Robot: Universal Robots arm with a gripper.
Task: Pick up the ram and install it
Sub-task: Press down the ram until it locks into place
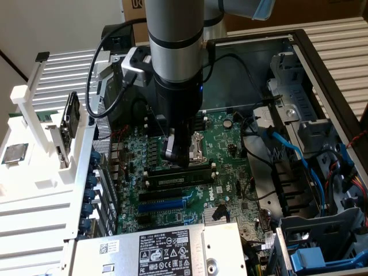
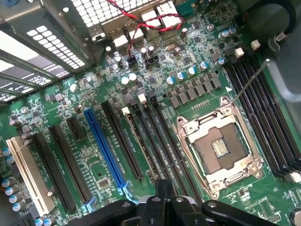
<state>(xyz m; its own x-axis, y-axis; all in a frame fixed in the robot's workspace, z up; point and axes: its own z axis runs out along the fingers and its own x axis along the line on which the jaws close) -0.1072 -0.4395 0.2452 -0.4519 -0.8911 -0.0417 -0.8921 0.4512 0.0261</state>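
My gripper [image 1: 177,161] hangs inside the open computer case, low over the motherboard [image 1: 230,144], between the processor socket [image 1: 198,146] and the memory slots. Just under its tips a long narrow stick with dark chips, the ram [image 1: 177,179], stands seated in a slot between white end clips. In the wrist view the black fingers [image 2: 162,190] are drawn together with nothing showing between them. They sit above the black memory slots [image 2: 141,136], next to the open silver socket [image 2: 218,148]. The stick cannot be told apart from the slots in that view.
A white parts fixture [image 1: 34,172] at the exterior view's left holds a square silver processor [image 1: 14,153] and a green edge [image 1: 46,117]. A labelled metal box [image 1: 167,253] lies in front. Blue cables [image 1: 290,152] and drive cages fill the case's right side. A blue slot [image 2: 106,150] runs beside the black ones.
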